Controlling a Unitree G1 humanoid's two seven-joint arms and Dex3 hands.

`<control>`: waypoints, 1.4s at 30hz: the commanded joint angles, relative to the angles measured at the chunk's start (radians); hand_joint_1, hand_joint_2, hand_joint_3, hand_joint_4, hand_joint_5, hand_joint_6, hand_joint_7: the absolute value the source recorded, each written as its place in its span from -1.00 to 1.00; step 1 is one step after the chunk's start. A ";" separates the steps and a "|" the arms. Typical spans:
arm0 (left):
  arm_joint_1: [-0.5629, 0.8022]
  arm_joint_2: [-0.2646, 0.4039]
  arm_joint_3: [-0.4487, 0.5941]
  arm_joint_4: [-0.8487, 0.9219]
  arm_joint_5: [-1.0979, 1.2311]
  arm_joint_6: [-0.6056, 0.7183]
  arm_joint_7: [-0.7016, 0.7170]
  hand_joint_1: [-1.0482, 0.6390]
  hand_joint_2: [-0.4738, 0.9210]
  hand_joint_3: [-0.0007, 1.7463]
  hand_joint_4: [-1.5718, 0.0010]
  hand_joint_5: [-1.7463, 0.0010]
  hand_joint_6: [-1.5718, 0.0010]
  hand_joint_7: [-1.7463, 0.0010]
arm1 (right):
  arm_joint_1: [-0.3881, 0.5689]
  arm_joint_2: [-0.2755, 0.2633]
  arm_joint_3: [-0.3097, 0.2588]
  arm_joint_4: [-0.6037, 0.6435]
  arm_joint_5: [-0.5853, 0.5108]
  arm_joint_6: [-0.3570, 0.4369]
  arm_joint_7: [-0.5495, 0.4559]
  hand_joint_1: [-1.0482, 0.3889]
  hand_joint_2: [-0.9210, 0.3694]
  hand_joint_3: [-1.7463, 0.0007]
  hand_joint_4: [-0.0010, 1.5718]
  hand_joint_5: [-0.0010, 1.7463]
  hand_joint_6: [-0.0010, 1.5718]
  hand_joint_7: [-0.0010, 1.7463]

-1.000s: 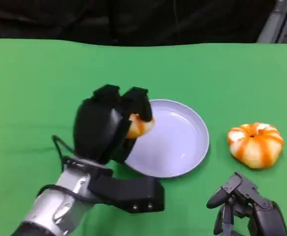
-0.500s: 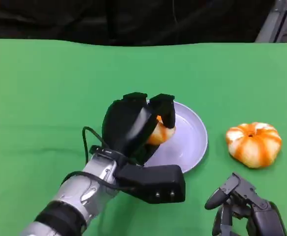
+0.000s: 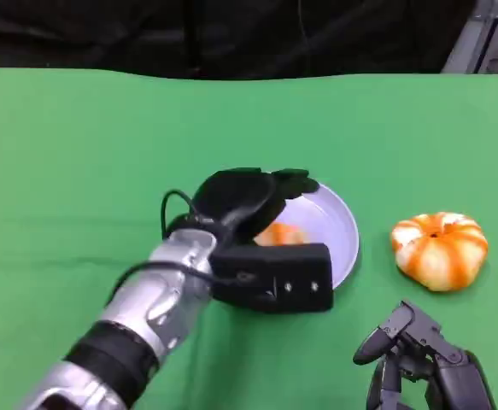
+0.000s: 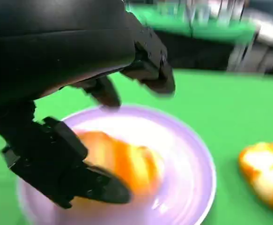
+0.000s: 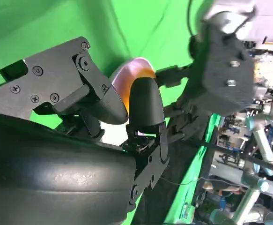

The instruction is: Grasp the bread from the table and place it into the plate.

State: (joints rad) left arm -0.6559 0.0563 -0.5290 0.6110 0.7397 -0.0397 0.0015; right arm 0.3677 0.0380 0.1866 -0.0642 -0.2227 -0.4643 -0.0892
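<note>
My left hand [image 3: 240, 198] hangs over the near-left part of the plate [image 3: 338, 224], its fingers [image 4: 148, 70] spread above the bread [image 4: 122, 161] rather than wrapped on it; in the left wrist view I see the thumb side low beside the bread and the other fingers lifted clear above it, so I read the hand as released, holding nothing. The bread lies inside the lavender plate, on its floor toward the left side, orange-glazed and partly hidden by my hand in the head view. My right hand [image 3: 424, 363] rests low at the near right of the green table [image 3: 78, 154], fingers closed and holding nothing. A second, round orange-striped bun [image 3: 439, 249] sits on the cloth just to the right of the plate, apart from its rim.
</note>
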 commanded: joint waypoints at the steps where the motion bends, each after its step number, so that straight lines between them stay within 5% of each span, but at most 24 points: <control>1: 0.030 0.037 0.009 -0.085 -0.048 0.036 -0.126 -0.96 1.00 -0.44 1.00 0.99 0.99 0.98 | 0.006 -0.007 -0.003 -0.019 -0.004 0.008 -0.005 0.20 -0.62 -0.64 0.01 1.00 -0.41 1.00; 11: 0.166 0.147 0.113 -0.325 -0.255 -0.030 -0.307 -0.97 1.00 -0.41 0.94 0.97 0.95 0.95 | -0.002 -0.005 -0.004 -0.010 -0.003 0.006 -0.010 0.20 -0.62 -0.65 0.00 1.00 -0.41 1.00; 13: 0.227 0.146 0.165 -0.385 -0.325 -0.042 -0.298 -0.84 1.00 -0.49 0.82 0.89 0.86 0.91 | -0.001 -0.005 -0.003 -0.012 -0.003 0.012 -0.009 0.20 -0.62 -0.65 0.01 1.00 -0.41 1.00; 16: 0.315 0.134 0.233 -0.443 -0.406 -0.103 -0.247 -0.48 1.00 -0.67 0.82 0.17 0.70 0.74 | -0.001 -0.005 -0.002 -0.011 0.000 0.010 -0.009 0.19 -0.62 -0.65 0.01 1.00 -0.41 1.00; 20: 0.439 0.131 0.316 -0.472 -0.496 -0.264 -0.176 0.00 1.00 -0.76 0.43 -0.20 0.29 0.51 | 0.002 -0.006 0.000 -0.011 -0.008 0.004 -0.015 0.19 -0.62 -0.65 0.01 1.00 -0.41 1.00; 22: 0.484 0.133 0.347 -0.481 -0.535 -0.323 -0.164 0.04 0.90 -0.60 0.33 -0.34 0.21 0.33 | 0.004 -0.006 0.001 -0.014 -0.009 0.006 -0.016 0.19 -0.62 -0.64 0.00 1.00 -0.41 1.00; 23: 0.507 0.129 0.363 -0.492 -0.552 -0.336 -0.157 0.04 0.73 -0.35 0.28 -0.39 0.20 0.21 | 0.005 -0.006 0.002 -0.015 -0.008 0.007 -0.015 0.18 -0.62 -0.64 0.00 1.00 -0.41 1.00; 26: 0.566 0.104 0.407 -0.504 -0.585 -0.401 -0.114 0.05 0.54 -0.08 0.20 -0.42 0.17 0.11 | 0.007 -0.008 0.005 -0.018 -0.006 0.008 -0.014 0.18 -0.63 -0.64 -0.01 1.00 -0.41 1.00; 27: 0.589 0.089 0.427 -0.503 -0.596 -0.443 -0.087 0.16 0.32 0.27 0.06 -0.51 0.03 -0.09 | 0.008 -0.008 0.006 -0.019 -0.006 0.007 -0.014 0.19 -0.63 -0.63 -0.01 1.00 -0.41 1.00; 30: 0.666 0.060 0.469 -0.522 -0.642 -0.508 -0.054 0.24 0.11 0.66 -0.05 -0.68 -0.01 -0.41 | 0.010 -0.010 0.006 -0.020 -0.006 0.008 -0.015 0.19 -0.64 -0.63 -0.02 1.00 -0.41 1.00; 33: 0.756 0.049 0.497 -0.566 -0.677 -0.533 -0.050 0.22 0.07 0.75 -0.08 -0.83 0.00 -0.64 | 0.013 -0.011 0.007 -0.025 0.001 0.012 -0.010 0.19 -0.64 -0.63 -0.03 1.00 -0.41 1.00; 42: 0.881 0.030 0.512 -0.604 -0.704 -0.547 -0.058 0.13 0.15 0.59 -0.08 -0.93 -0.03 -0.75 | 0.022 -0.019 0.001 -0.037 0.015 0.007 0.002 0.20 -0.64 -0.62 -0.04 1.00 -0.42 1.00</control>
State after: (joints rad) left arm 0.2016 0.0788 -0.0215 0.0147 0.0558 -0.5717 -0.0424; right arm 0.3826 0.0340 0.1986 -0.0869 -0.2222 -0.4531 -0.0917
